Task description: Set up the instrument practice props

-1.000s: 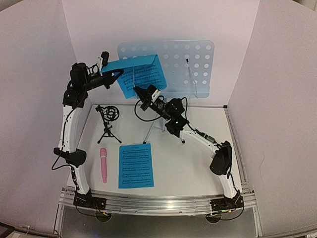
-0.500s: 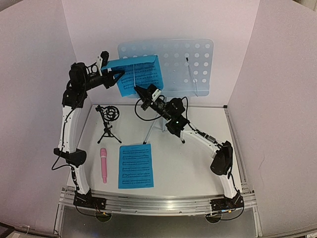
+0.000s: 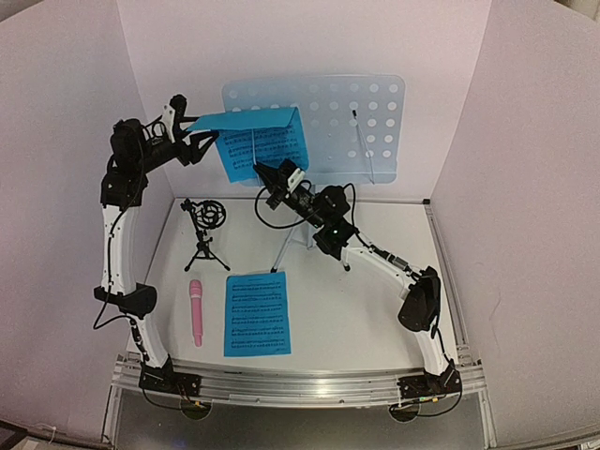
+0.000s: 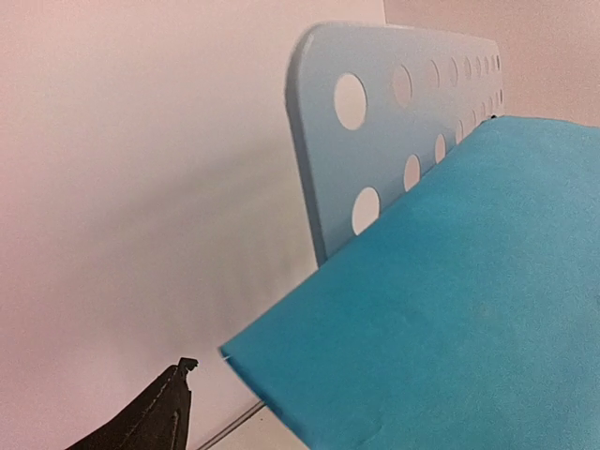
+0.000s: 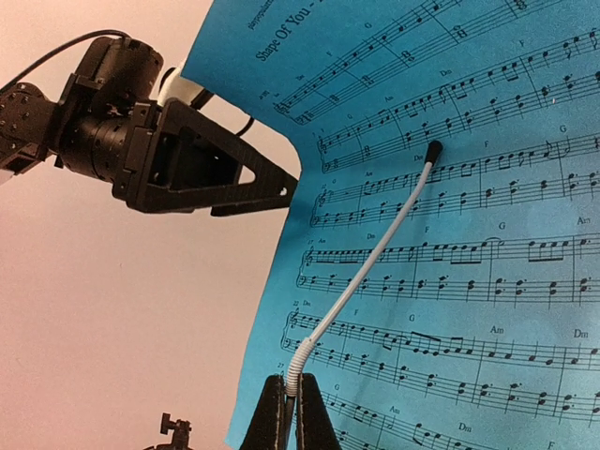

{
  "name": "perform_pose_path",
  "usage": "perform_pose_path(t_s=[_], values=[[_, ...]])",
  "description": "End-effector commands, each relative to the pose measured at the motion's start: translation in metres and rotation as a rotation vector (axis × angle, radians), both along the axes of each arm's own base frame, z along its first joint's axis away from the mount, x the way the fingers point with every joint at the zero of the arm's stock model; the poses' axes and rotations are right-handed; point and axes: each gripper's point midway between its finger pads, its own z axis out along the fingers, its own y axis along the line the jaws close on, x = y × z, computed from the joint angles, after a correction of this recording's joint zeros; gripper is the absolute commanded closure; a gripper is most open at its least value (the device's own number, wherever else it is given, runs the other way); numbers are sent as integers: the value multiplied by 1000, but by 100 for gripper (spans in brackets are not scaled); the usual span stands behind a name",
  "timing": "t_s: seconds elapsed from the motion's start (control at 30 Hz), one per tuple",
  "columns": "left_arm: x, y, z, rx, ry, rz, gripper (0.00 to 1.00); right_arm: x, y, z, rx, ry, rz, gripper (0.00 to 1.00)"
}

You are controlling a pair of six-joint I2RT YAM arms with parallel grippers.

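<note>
One sheet (image 3: 272,142) is on the stand (image 3: 361,103), top flopping forward. The right gripper (image 5: 287,417) pinches the wire clip (image 5: 375,253); I cannot tell whether the left gripper (image 3: 208,145) is apart or together. Lower left, the mic (image 3: 196,312), second sheet (image 3: 257,314) and tripod (image 3: 204,230) wait.

Bright, diffuse light fills the top view; the white walls take a faint pink cast and the tabletop (image 3: 375,300) shows only weak, soft-edged shadows. In the left wrist view the music stand (image 4: 394,122) throws a pale grey shadow on the wall, and the near sheet music (image 4: 450,309) looks soft. The right wrist view renders the staves crisply; the right fingers (image 5: 272,417) at its bottom edge are dark.
</note>
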Motion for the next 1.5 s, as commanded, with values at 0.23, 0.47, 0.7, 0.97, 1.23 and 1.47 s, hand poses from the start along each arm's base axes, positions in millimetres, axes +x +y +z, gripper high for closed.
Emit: perform_pose_path(t_s=[0.23, 0.47, 0.7, 0.97, 1.23, 1.47], values=[[-23, 8, 36, -100, -57, -79, 52, -29, -25, 55, 89, -116, 8, 100], [-12, 6, 45, -165, -65, -88, 81, -30, -25, 56, 91, -119, 12, 100], [-11, -2, 45, -188, -63, -147, 100, -28, -23, 53, 89, -111, 15, 100], [-9, -15, 39, -181, -60, -188, 100, -28, -21, 54, 87, -122, 23, 100], [-3, -23, 36, -193, -57, -183, 100, -31, -21, 58, 83, -133, 26, 100], [5, -21, 35, -182, -79, -149, 100, -29, -21, 56, 81, -129, 20, 100]])
